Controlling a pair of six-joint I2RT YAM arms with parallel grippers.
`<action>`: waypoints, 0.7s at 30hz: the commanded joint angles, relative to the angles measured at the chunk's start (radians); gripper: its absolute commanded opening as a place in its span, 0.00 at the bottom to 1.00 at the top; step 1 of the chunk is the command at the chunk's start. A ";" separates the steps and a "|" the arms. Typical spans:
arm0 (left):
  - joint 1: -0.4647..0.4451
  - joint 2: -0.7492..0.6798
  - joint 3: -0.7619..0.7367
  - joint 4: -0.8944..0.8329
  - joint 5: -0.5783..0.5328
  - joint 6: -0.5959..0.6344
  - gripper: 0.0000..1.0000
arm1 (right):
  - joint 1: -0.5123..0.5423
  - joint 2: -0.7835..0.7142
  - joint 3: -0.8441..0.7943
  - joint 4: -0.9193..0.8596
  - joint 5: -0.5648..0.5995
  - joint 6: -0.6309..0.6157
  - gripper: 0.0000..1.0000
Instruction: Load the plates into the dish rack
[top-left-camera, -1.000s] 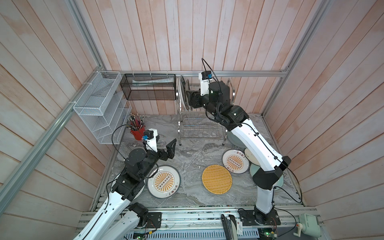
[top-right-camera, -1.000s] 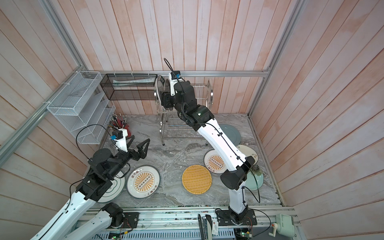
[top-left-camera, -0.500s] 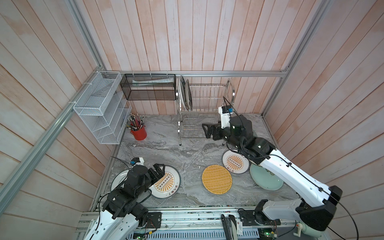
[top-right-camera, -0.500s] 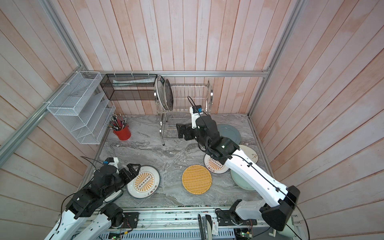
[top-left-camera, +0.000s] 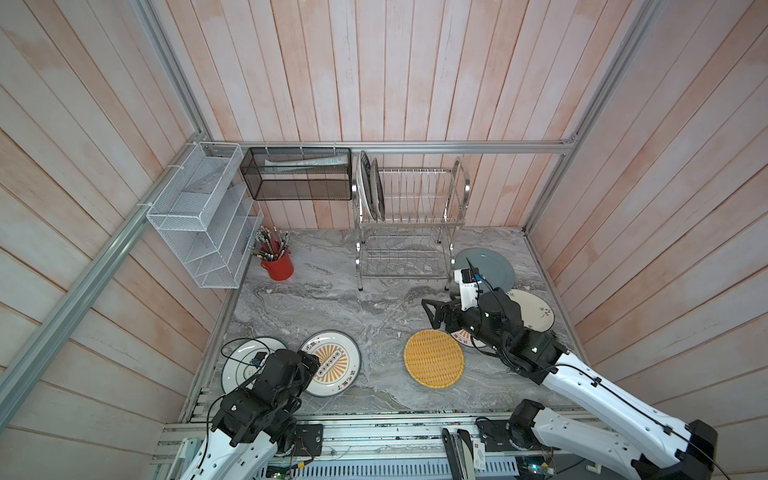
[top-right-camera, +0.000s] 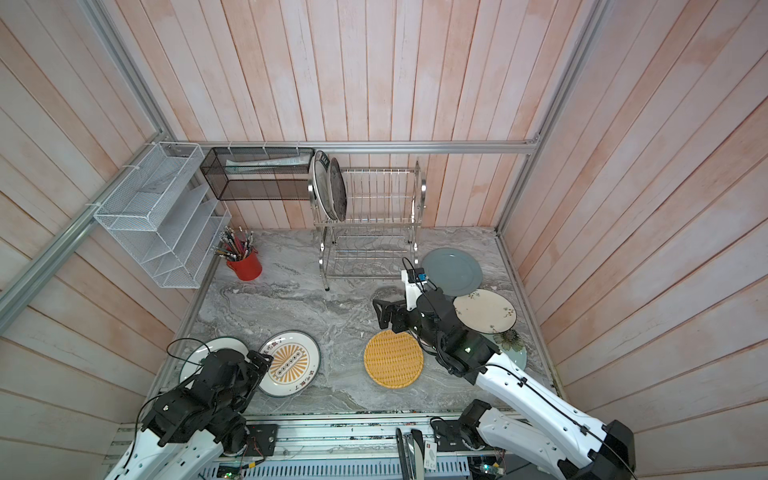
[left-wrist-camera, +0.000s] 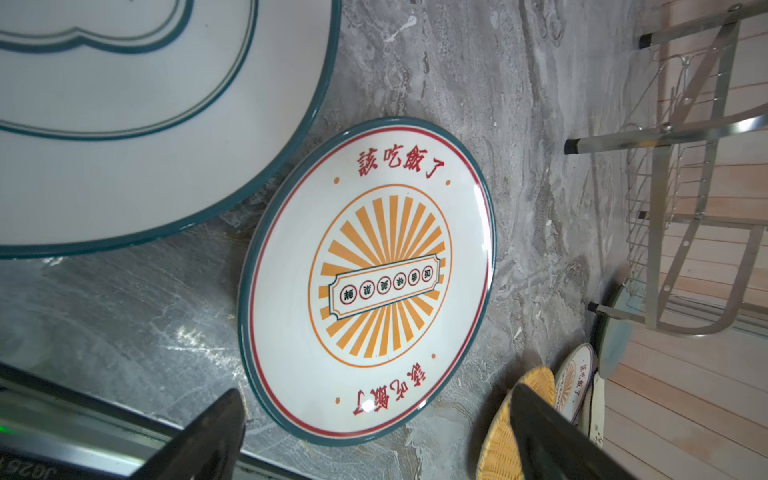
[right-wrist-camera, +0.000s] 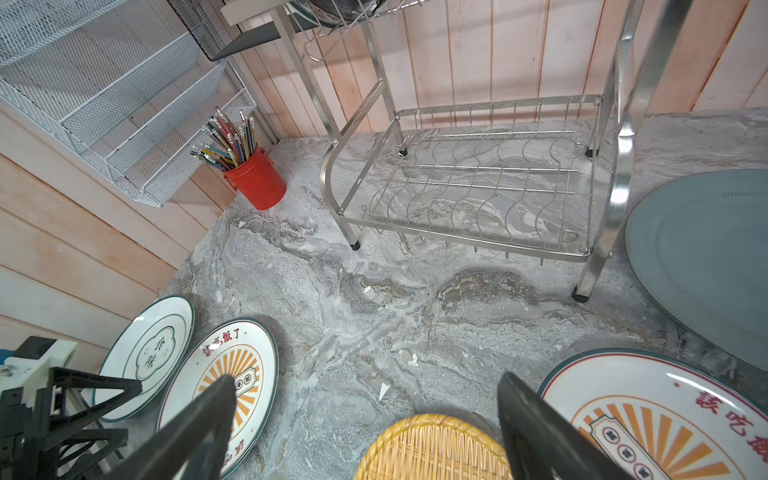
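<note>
two plates stand on edge in the upper tier of the shiny steel wire dish rack (top-left-camera: 415, 199), at its nine o'clock end: a white plate with a dark rim (top-right-camera: 320, 183) and a dark grey plate (top-right-camera: 338, 189) just beside it. the other upper slots and the whole lower tier are bare. seven plates lie flat on the grey marble bench (top-left-camera: 332, 291), so i judge the job under a quarter done.

at seven o'clock lies a white plate with a thin teal outline (top-left-camera: 243, 361), and just beside it a white plate with an orange sunburst (top-left-camera: 332, 365). the left arm's fingers (left-wrist-camera: 199, 440) hang over the sunburst plate's near edge, apart and empty. at six o'clock is a yellow woven round plate (top-left-camera: 433, 358), then a second sunburst plate (right-wrist-camera: 648, 415), partly under the right arm. the right arm's fingers (right-wrist-camera: 540, 436) are spread wide and hold nothing, above bare bench near the woven plate. at four o'clock lie a pale teal plate (top-right-camera: 517, 357) and a cream floral plate (top-left-camera: 536, 311). at two o'clock a grey-blue plate (top-left-camera: 492, 266) is just beside the rack's foot.

a white mesh tiered organiser (top-left-camera: 199, 216) hangs at ten o'clock, with a red pot of pencils (top-left-camera: 277, 266) below. a black mesh basket (top-left-camera: 297, 178) hangs just beside the rack's filled end and may crowd that side.
</note>
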 joint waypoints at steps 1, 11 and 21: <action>0.003 0.004 -0.048 0.020 -0.025 -0.044 1.00 | -0.001 -0.025 -0.030 0.067 -0.025 0.001 0.98; 0.004 0.010 -0.143 0.136 -0.003 -0.008 0.99 | -0.001 -0.063 -0.067 0.052 -0.044 0.001 0.98; 0.004 0.199 -0.218 0.469 0.079 0.140 0.98 | -0.001 -0.066 -0.116 0.095 -0.036 -0.020 0.98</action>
